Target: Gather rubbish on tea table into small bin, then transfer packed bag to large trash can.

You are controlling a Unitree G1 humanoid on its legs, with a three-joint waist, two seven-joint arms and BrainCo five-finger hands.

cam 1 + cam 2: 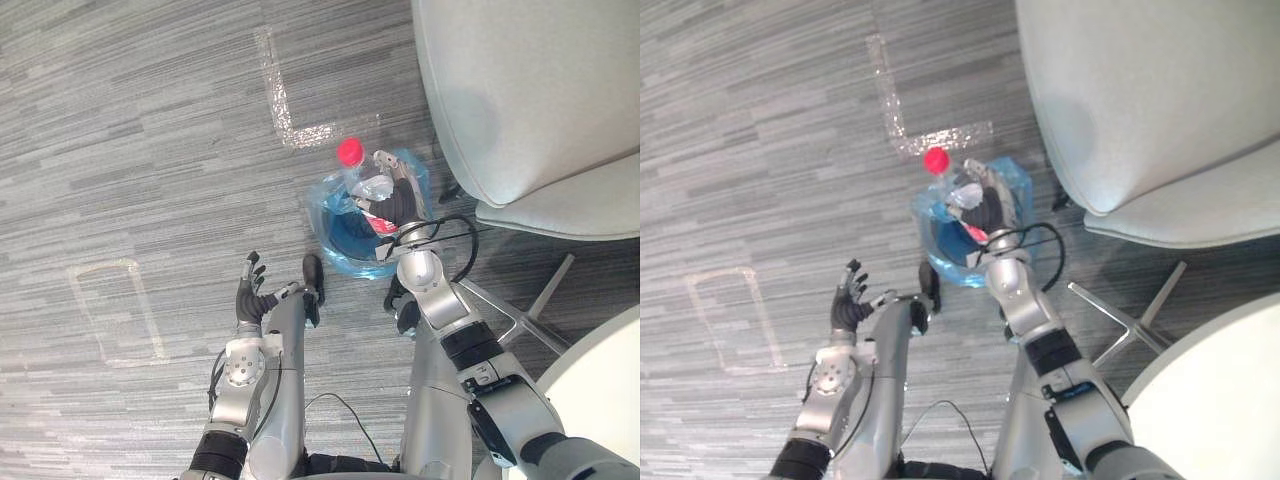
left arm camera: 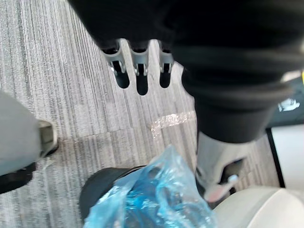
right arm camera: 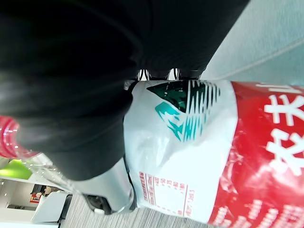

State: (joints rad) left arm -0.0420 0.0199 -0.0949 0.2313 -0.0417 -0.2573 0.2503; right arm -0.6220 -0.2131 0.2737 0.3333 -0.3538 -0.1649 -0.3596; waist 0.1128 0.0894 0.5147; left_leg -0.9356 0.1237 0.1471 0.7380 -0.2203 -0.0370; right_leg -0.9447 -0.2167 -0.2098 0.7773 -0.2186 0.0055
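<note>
- Bottle: one, clear crinkled plastic, red cap; right hand fingers curled round it, over bin.
- Bin: one, round, lined with blue film bag, on grey striped carpet.
- Left hand: fingers straight, empty.

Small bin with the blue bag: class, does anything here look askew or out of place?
Yes: the clear plastic bottle with a red cap pokes out of the blue-lined small bin at a tilt, gripped by the right hand rather than lying inside.
</note>
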